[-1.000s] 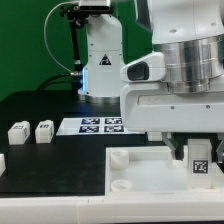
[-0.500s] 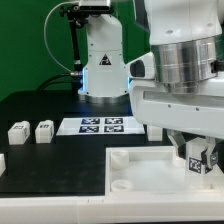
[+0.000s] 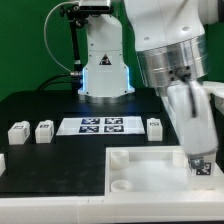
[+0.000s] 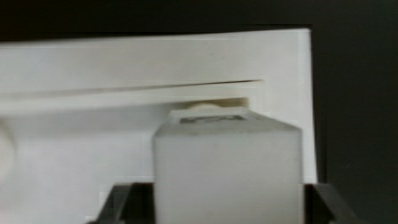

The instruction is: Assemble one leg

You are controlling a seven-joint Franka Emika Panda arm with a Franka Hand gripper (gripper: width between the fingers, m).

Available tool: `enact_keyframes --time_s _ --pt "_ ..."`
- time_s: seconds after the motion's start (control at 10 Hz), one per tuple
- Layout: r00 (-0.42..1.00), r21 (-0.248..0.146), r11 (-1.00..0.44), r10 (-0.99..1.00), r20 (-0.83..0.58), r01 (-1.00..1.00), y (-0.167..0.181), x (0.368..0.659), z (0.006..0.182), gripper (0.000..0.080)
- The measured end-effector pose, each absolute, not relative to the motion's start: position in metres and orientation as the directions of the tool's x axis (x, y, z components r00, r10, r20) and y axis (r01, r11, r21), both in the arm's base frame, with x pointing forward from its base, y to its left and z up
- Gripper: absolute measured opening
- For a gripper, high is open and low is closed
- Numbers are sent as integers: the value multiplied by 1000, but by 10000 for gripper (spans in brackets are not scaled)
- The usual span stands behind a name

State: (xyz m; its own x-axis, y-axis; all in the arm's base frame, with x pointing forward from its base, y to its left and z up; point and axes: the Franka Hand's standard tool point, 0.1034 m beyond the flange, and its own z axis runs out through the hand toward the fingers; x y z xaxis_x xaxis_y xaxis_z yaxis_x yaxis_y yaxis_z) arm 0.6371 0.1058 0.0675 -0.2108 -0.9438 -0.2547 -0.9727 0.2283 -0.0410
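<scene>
My gripper (image 3: 199,158) is shut on a leg (image 3: 201,166), a small white block with a black-and-white tag. It holds the leg upright at the near corner of the large white tray-like piece (image 3: 140,172), on the exterior view's right. In the wrist view the leg (image 4: 222,160) fills the space between my dark fingers (image 4: 127,205), with a round socket (image 4: 215,103) of the white piece (image 4: 125,80) just beyond its end. I cannot tell whether the leg touches the socket. Three more legs lie on the table: two on the exterior view's left (image 3: 17,132) (image 3: 44,131) and one beside my arm (image 3: 154,127).
The marker board (image 3: 100,125) lies flat on the black table behind the tray-like piece. The robot base (image 3: 103,60) stands at the back. A small white part (image 3: 2,160) sits at the exterior view's left edge.
My wrist has tilted and turned in place with the leg held. The wide gripper body no longer covers the middle, so the third loose leg now shows.
</scene>
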Motion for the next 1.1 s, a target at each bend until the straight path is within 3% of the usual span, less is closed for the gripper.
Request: enact_keyframes --time_s 0.2,0.5,0.6,0.7,0.9,1.1 --pt "-380 -14 398 -884 -272 -917 106 636 69 295" --pt "-508 19 521 -821 -261 -853 104 636 69 299" --pt "-488 15 501 -834 -260 -865 104 635 68 407" --pt "-486 15 500 -835 -260 -866 104 635 68 407" --pt "-468 18 480 -844 -261 -877 111 630 71 627" --pt "-453 3 471 -847 -280 -882 120 630 92 643"
